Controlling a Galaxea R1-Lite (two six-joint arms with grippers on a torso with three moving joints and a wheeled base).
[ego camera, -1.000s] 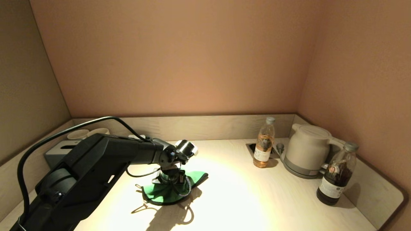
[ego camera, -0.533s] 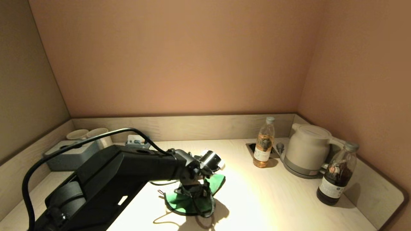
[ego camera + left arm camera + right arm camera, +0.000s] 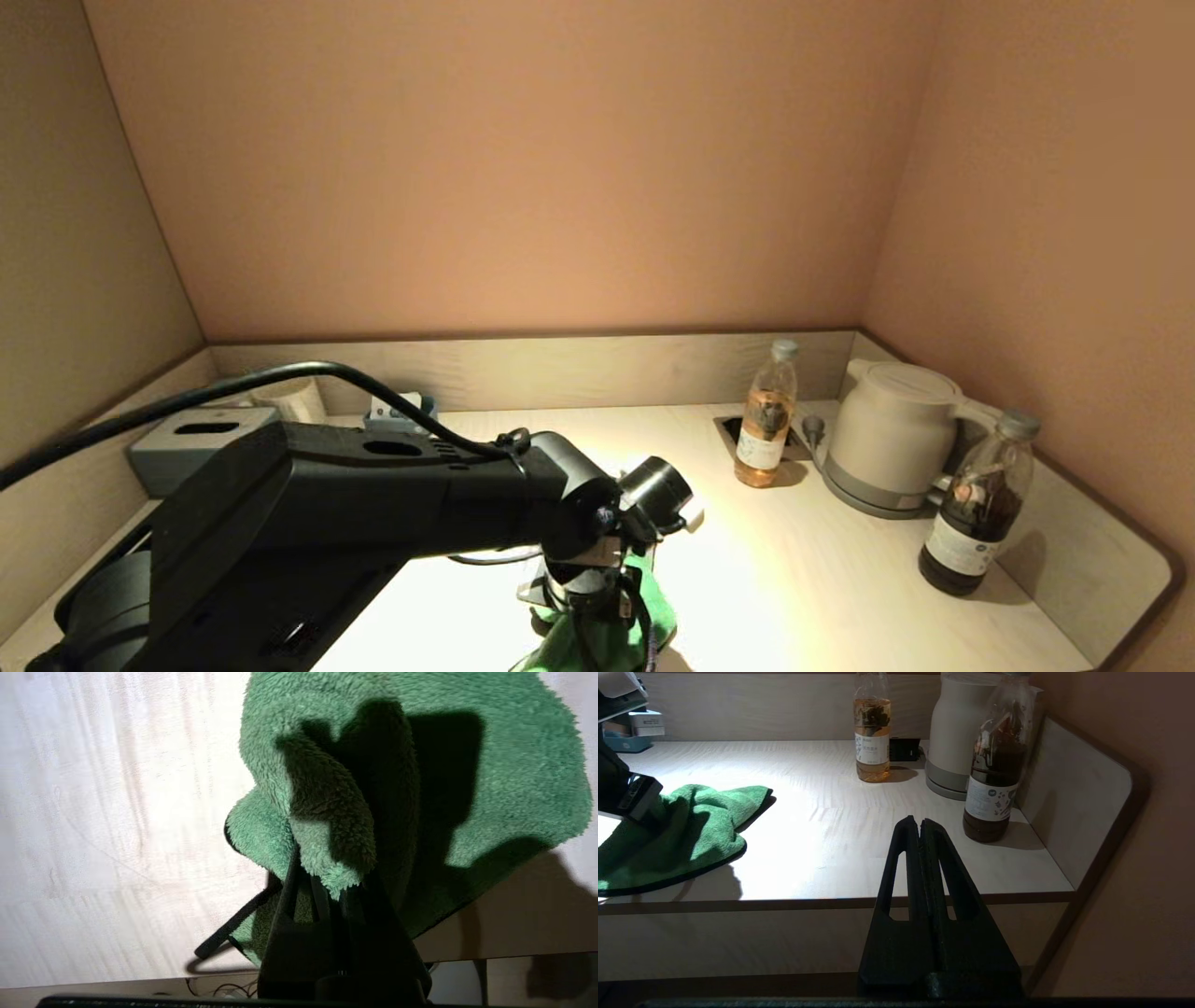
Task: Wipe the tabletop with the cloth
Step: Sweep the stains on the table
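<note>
The green cloth (image 3: 611, 639) lies bunched on the pale tabletop (image 3: 822, 579), close to its front edge. My left gripper (image 3: 593, 597) points down onto it and is shut on a raised fold. In the left wrist view the cloth (image 3: 514, 765) spreads beyond the dark fingers, and the gripper (image 3: 327, 882) pinches the fold. The right wrist view shows the cloth (image 3: 682, 830) lying left of the clear middle of the tabletop (image 3: 831, 826). My right gripper (image 3: 920, 823) is shut and empty, parked higher than the tabletop at the right.
At the back right stand a tea bottle (image 3: 766, 420), a white kettle (image 3: 892, 434) and a dark bottle (image 3: 976, 509), beside the socket cutout (image 3: 733, 427). A grey tissue box (image 3: 187, 448), a cup (image 3: 294, 397) and a small box (image 3: 397, 411) are back left. A raised rim (image 3: 579, 373) borders the counter.
My left gripper has dragged the cloth to the right and toward the front edge of the tabletop. The cloth is more bunched now.
</note>
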